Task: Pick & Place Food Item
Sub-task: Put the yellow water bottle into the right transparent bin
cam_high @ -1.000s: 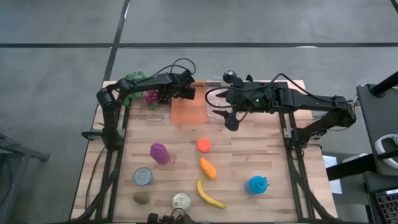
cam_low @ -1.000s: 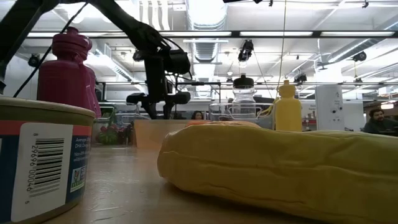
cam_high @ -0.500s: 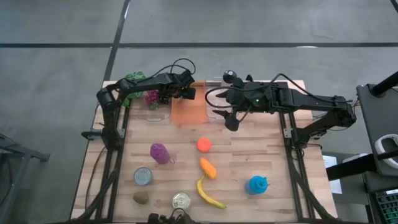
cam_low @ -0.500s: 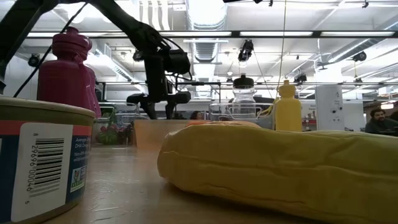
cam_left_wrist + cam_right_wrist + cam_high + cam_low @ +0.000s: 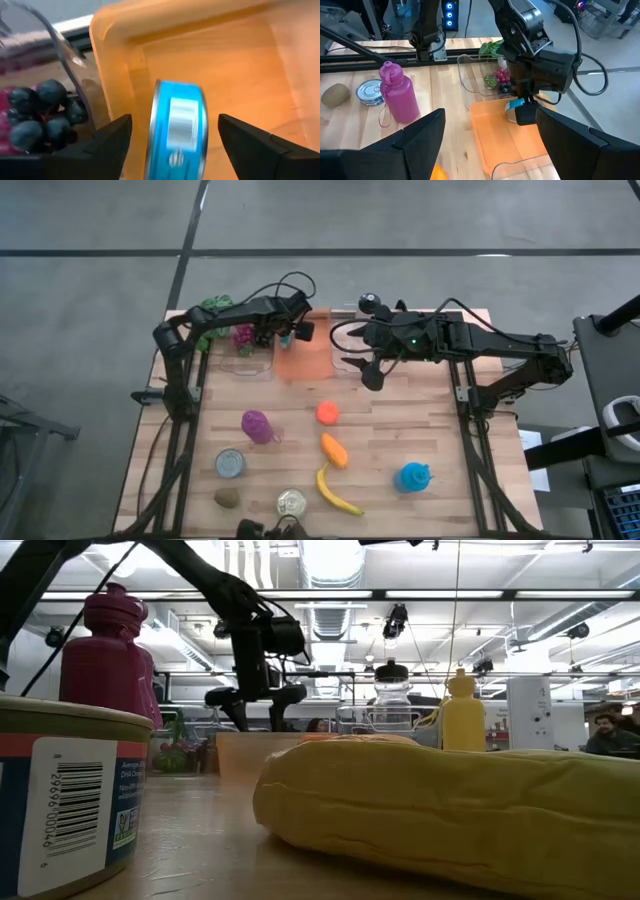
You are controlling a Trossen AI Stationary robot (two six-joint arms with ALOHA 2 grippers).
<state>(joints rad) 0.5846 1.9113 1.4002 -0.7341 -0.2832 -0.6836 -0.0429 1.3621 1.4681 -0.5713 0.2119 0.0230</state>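
from above, the left gripper (image 5: 290, 333) is seen over the orange bin (image 5: 305, 365) at the table's far edge, a blue can (image 5: 287, 337) between its fingers, which are spread wider than a second earlier. in the low view its fingers are seen parted above the bin. in the left wrist view the can (image 5: 179, 131) stands on edge, clear of both fingers, apparently released; it is judged rigid, smooth and prone to rolling, best gripped across its flat ends. in the right wrist view the right gripper (image 5: 490, 145) is held open and empty nearby.
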